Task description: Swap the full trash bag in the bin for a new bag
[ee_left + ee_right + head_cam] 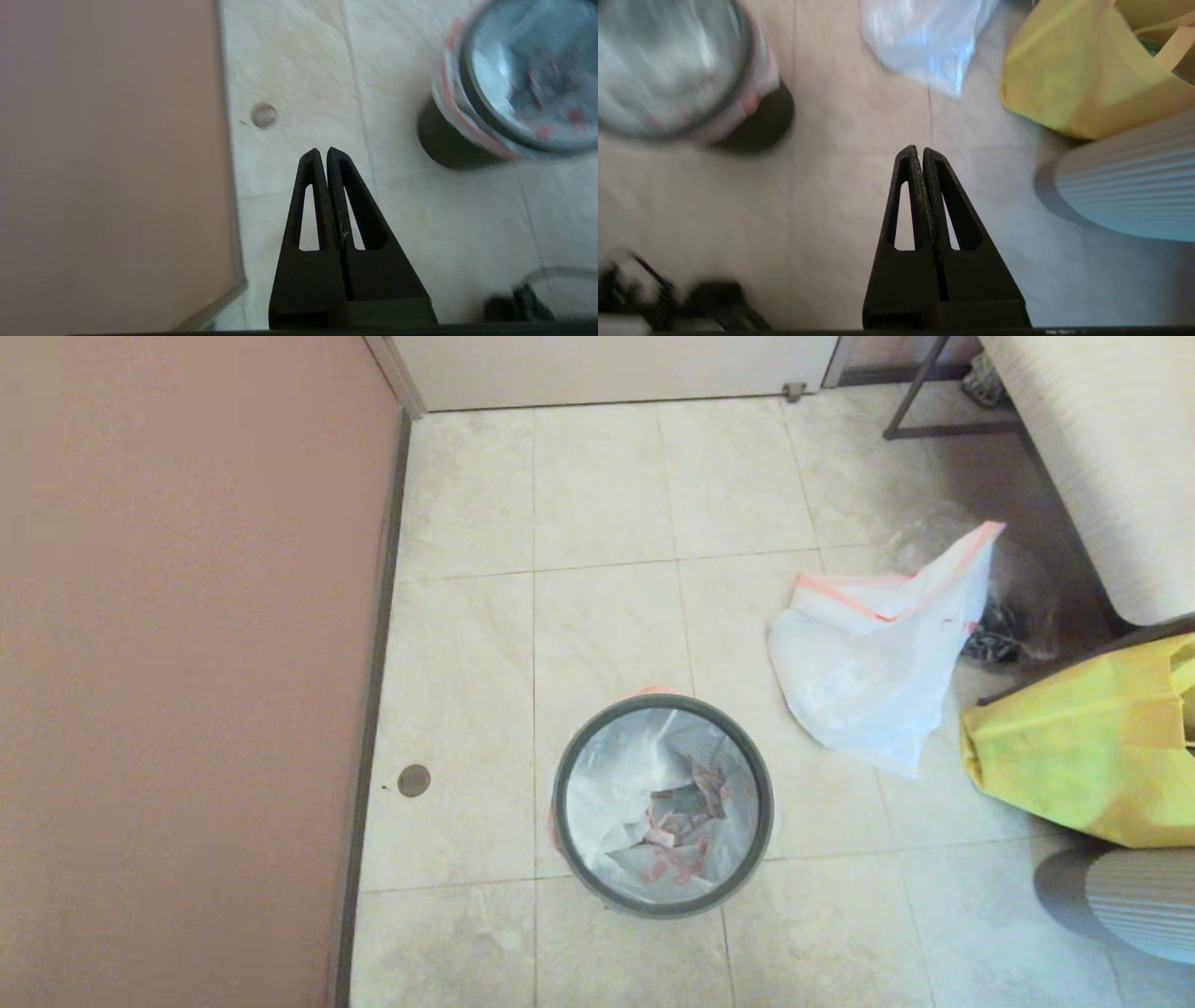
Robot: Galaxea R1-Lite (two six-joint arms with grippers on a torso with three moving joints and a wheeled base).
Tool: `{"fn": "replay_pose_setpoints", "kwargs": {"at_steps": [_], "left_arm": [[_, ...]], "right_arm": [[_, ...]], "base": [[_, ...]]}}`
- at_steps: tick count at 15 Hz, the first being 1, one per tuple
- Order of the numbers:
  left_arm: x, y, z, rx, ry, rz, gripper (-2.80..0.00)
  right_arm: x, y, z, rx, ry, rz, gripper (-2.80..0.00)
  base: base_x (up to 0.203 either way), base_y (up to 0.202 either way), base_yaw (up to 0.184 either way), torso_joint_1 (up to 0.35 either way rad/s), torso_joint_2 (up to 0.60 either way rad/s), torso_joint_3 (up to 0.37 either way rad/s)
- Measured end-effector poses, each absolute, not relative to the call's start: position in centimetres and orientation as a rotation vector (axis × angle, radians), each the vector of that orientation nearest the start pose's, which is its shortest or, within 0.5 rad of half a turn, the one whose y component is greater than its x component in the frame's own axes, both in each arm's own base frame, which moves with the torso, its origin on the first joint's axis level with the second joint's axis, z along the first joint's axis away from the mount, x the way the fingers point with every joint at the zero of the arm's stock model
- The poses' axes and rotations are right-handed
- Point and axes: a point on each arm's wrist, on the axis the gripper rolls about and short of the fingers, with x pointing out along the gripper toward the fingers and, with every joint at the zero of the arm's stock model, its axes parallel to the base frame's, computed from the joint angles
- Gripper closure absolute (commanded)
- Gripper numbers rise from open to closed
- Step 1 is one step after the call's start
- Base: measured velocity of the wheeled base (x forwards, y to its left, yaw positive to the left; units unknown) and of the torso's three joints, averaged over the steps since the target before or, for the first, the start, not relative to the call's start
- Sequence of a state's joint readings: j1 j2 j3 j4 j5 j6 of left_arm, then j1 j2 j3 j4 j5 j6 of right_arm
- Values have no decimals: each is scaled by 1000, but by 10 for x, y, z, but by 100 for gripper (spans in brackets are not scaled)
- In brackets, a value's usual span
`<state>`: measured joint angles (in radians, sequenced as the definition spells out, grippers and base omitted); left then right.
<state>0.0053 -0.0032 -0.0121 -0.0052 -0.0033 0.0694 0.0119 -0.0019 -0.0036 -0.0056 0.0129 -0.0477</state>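
Left hand (323, 150) clenched, empty; right hand (920, 148) likewise; bin (663, 805), apparently lined, well apart between them.

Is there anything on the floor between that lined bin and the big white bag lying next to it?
Nothing: the head view shows only bare floor tiles between the bin and the white bag.

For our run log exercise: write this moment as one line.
bin: lined with new bag | full bag: on floor | left gripper: shut, empty | right gripper: shut, empty

Bare floor rings the bin (663, 896); yellow bag (1083, 756) stands well off to its right.
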Motion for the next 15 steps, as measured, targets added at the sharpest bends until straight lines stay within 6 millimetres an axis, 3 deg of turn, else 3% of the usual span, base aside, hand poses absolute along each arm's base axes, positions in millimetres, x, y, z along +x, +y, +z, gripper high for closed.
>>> {"fn": "replay_pose_setpoints", "kwargs": {"at_steps": [15], "left_arm": [[-23, 0, 77, 14, -19, 0, 0]], "right_arm": [[-23, 0, 76, -8, 1, 22, 0]], "base": [[0, 0, 0, 0, 0, 0]]}}
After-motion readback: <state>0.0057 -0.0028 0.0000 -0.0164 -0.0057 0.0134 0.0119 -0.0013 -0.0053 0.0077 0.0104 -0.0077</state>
